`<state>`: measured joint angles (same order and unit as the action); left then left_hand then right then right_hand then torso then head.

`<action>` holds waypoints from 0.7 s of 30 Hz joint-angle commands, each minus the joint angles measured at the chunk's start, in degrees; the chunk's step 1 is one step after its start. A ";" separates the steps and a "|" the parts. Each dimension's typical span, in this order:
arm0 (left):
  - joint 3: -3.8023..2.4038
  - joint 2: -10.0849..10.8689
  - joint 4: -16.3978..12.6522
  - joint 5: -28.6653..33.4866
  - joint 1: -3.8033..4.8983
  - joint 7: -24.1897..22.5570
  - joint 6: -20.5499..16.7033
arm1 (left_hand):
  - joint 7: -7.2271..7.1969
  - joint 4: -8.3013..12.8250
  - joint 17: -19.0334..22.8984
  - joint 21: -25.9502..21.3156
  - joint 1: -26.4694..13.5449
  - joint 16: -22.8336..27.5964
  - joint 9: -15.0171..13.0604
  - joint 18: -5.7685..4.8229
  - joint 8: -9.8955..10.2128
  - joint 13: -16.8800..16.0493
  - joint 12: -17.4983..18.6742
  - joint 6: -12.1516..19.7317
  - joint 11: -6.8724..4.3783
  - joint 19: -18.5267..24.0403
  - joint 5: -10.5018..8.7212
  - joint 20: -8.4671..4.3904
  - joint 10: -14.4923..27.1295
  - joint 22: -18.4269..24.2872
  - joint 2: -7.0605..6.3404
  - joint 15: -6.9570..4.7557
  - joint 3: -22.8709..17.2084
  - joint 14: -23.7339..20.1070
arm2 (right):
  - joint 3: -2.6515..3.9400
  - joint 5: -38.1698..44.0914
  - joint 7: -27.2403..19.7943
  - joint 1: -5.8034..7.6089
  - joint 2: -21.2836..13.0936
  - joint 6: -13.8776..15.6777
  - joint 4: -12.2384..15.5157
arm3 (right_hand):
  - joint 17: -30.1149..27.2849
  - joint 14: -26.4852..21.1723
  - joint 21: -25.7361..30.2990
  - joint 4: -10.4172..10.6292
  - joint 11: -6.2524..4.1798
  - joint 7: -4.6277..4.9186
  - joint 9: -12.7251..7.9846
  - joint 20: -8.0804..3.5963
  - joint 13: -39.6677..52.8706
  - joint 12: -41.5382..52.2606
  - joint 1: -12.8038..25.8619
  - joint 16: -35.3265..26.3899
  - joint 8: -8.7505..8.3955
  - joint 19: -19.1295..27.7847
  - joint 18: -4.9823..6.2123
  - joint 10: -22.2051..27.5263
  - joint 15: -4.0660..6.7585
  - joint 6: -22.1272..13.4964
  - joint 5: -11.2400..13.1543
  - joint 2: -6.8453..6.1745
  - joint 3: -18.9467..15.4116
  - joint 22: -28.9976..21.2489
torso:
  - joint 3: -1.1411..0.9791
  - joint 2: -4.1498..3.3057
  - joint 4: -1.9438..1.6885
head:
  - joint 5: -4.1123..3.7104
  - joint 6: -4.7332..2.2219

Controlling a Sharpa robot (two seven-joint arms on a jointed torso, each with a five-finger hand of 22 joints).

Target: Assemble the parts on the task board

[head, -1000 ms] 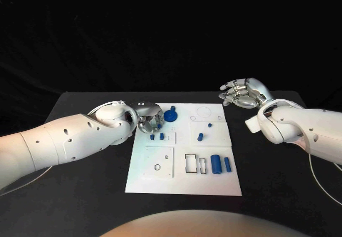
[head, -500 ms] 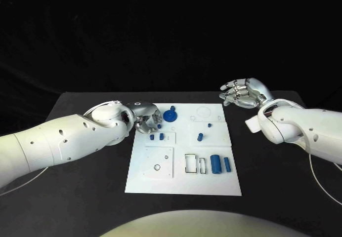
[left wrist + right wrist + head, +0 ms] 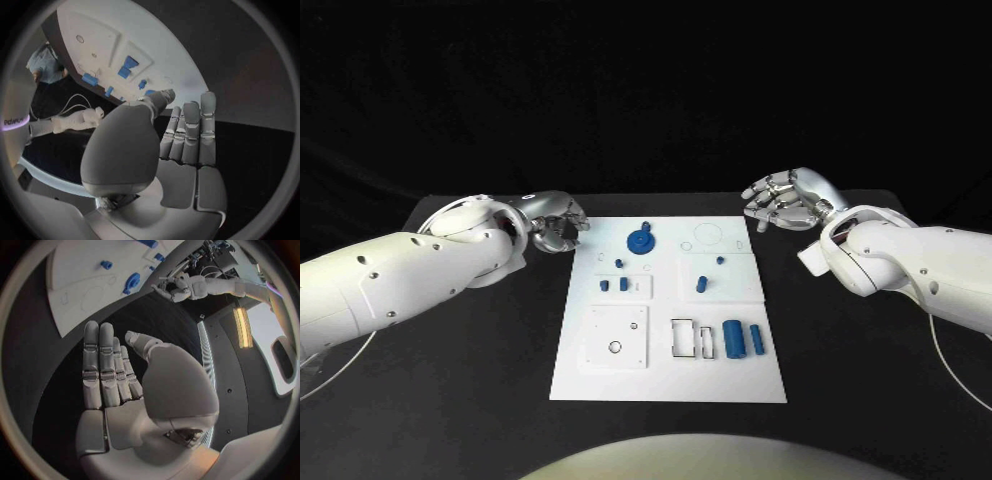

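The white task board (image 3: 668, 375) lies in the middle of the black table. A round blue part (image 3: 642, 240) sits near its far edge. Small blue parts (image 3: 616, 285) stand in its left middle field, and two more (image 3: 702, 284) to their right. Two blue cylinders (image 3: 746, 338) lie beside a rectangular slot. My left hand (image 3: 553, 220) hovers off the board's far left corner, fingers half curled and holding nothing (image 3: 187, 135). My right hand (image 3: 788, 198) is raised beyond the far right corner, palm bare, fingers partly bent. The right wrist view shows the board (image 3: 75, 275) and the round part (image 3: 132, 282).
Black table surface (image 3: 473, 350) runs on both sides of the board. My white forearms (image 3: 387, 280) reach in from either side above it. The left wrist view shows the board (image 3: 106, 35) beyond the fingertips.
My left hand has drawn back to the left, from over the board's far left corner beside the round part to off the board. My right hand has turned slightly.
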<state>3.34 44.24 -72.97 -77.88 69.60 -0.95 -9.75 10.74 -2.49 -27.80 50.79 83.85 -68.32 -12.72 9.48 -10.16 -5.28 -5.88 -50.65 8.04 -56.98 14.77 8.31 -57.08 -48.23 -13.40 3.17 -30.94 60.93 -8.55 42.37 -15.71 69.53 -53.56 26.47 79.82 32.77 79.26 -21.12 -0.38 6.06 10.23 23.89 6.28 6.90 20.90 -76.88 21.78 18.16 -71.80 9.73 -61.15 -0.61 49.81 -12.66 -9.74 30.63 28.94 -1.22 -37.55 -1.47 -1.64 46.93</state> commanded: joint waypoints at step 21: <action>-0.19 6.79 -9.25 68.75 1.76 -20.10 5.69 | -0.47 -2.14 5.28 -9.35 -4.51 11.13 -1.11 0.99 -4.53 -1.96 -7.30 -2.67 -0.94 4.87 -0.17 0.52 -4.16 5.56 0.64 0.32 2.54 -8.66 | 0.28 61.41 21.27 0.19 2.00 -14.52 7.97 | 35.53 7.68 -54.17 -0.88 -0.77 -1.26 -2.32 -0.55 -2.52 -12.51 4.98 47.32 -5.25 -11.68 -6.31 -4.09 0.43 5.11 1.86 -4.15 4.71 48.35 | 0.15 -0.30 0.09 | -2.38 -1.19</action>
<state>3.17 50.97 -81.57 -16.33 71.28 -16.73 -4.70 10.32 -4.58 -22.56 41.76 79.75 -57.41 -13.75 9.34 -14.45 -7.29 -13.30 -53.06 7.08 -51.92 14.77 8.73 -61.51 -42.73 -12.97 3.18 -28.84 52.08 -8.28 95.20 1.70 69.71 -51.82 14.62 87.56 68.07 83.92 -74.95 -1.49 5.08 8.98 21.63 5.85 4.34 8.51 -72.23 68.75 13.09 -83.09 3.91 -65.56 0.30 54.70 -11.16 -13.88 35.28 74.95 -1.05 -37.81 -1.45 -3.99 45.67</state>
